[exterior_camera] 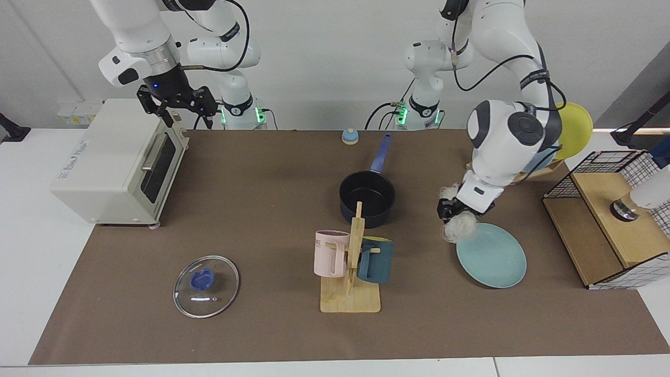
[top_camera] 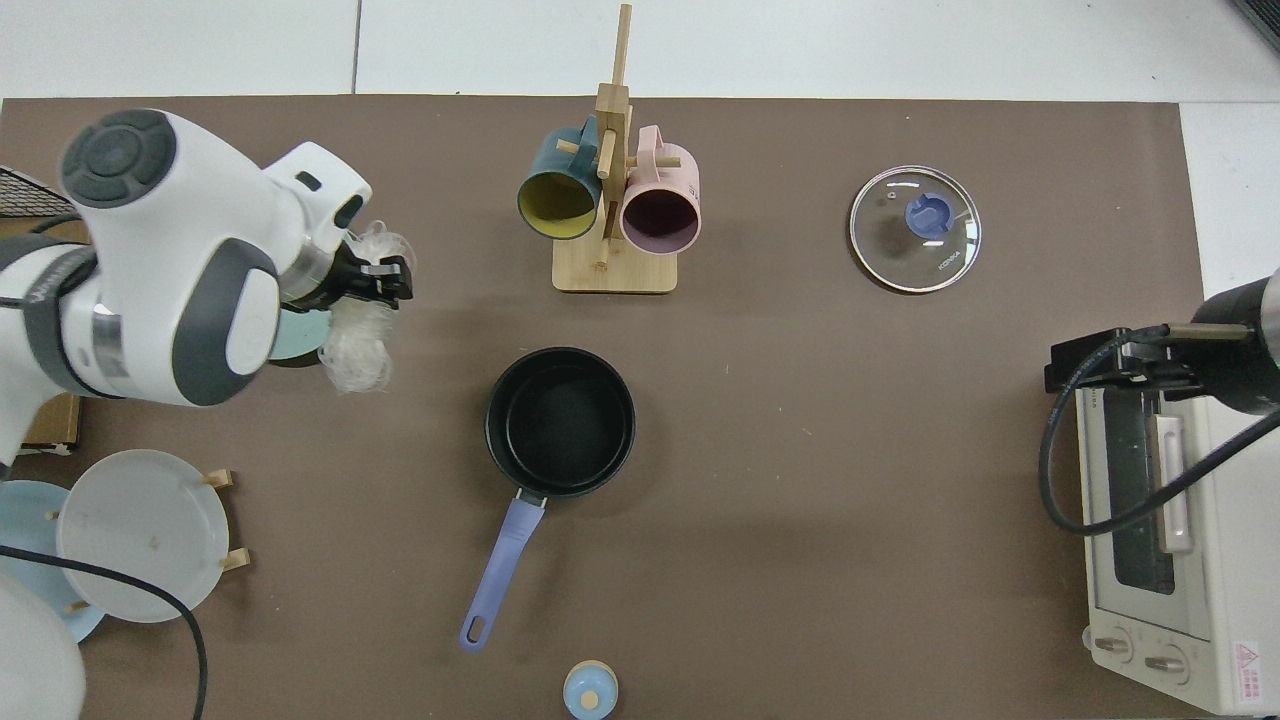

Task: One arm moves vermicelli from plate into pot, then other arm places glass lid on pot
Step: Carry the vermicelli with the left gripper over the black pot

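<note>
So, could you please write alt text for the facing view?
The left gripper holds the vermicelli in the air between the teal plate and the dark pot. The right gripper waits above a toaster oven; the glass lid lies on the table.

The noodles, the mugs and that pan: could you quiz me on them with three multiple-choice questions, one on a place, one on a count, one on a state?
1. Where is the vermicelli?
A. in the pot
B. hanging from the left tool
C. on the toaster oven

2. How many mugs hang on the wooden rack?
A. two
B. four
C. none

3. What state is the pot in?
A. covered
B. tipped over
C. open and empty

Answers:
1 B, the bundle dangles from the left tool, above the mat beside the teal plate.
2 A, one pink, one dark teal.
3 C, its black inside is bare and the glass lid lies apart on the mat. The right tool waits over the toaster oven.
</note>
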